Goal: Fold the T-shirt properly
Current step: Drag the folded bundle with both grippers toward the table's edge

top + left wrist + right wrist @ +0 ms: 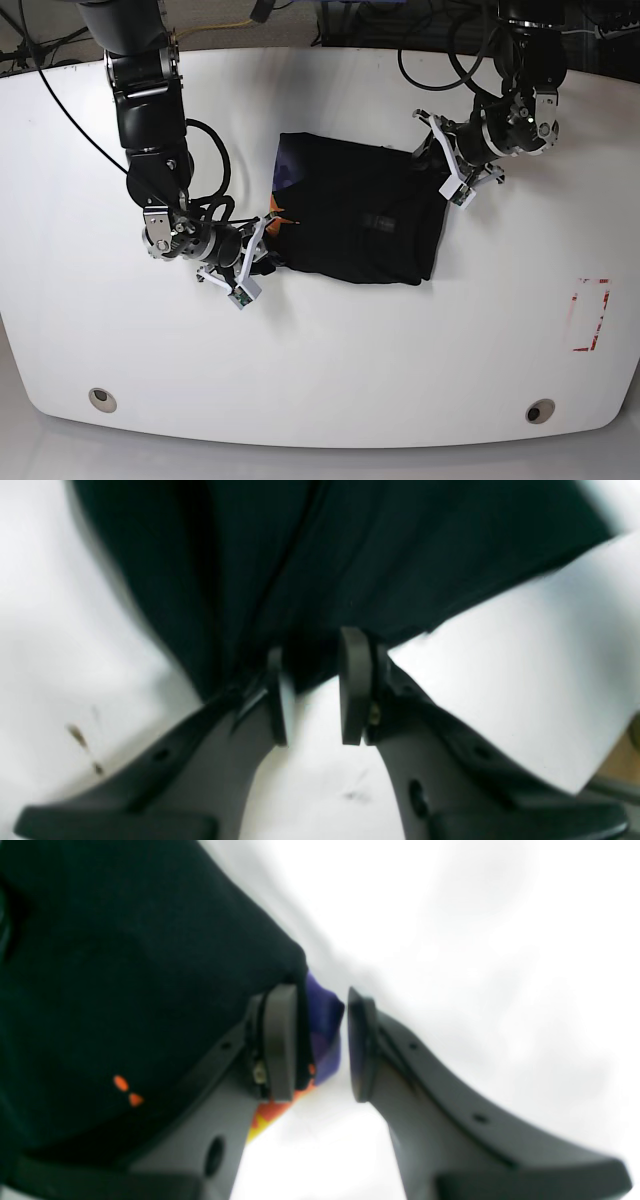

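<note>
The black T-shirt lies folded into a rough rectangle in the middle of the white table. A strip of its purple and orange print shows at its left edge. My right gripper is at the shirt's near left corner. In the right wrist view it is partly shut, with the purple and orange print edge between the jaws, against one finger. My left gripper is at the shirt's far right corner. In the left wrist view it is mostly shut, with the black cloth's edge reaching between the fingertips.
A red rectangular mark is on the table at the right. Two round fittings sit near the front edge. Cables hang behind the back edge. The left wrist view shows a table edge with brown floor beyond.
</note>
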Controlling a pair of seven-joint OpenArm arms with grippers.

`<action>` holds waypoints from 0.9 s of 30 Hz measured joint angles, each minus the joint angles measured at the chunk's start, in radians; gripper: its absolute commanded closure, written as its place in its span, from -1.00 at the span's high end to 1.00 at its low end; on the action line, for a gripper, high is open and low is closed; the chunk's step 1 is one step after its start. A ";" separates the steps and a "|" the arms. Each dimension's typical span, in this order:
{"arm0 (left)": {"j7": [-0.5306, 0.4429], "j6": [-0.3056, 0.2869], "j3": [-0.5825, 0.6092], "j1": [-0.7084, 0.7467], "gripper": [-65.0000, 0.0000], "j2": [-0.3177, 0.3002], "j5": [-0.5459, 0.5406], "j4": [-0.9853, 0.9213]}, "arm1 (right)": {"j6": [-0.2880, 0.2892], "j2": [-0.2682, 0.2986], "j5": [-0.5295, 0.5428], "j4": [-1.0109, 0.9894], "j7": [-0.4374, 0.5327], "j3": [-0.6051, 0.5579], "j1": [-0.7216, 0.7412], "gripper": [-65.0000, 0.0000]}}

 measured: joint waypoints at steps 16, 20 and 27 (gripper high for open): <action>-0.009 -0.009 -0.002 -0.245 -0.62 -0.027 0.135 -0.193 | -0.007 -0.005 -0.001 0.282 -0.045 0.004 -0.270 -0.51; -0.010 -0.008 -0.004 -0.304 -0.62 -0.028 0.187 -0.204 | -0.008 -0.055 -0.006 0.350 -0.069 0.007 -0.338 -0.51; -0.003 -0.012 -0.040 -0.316 -0.62 -0.087 0.188 -0.063 | -0.007 -0.141 -0.004 0.360 -0.077 -0.089 -0.375 -0.51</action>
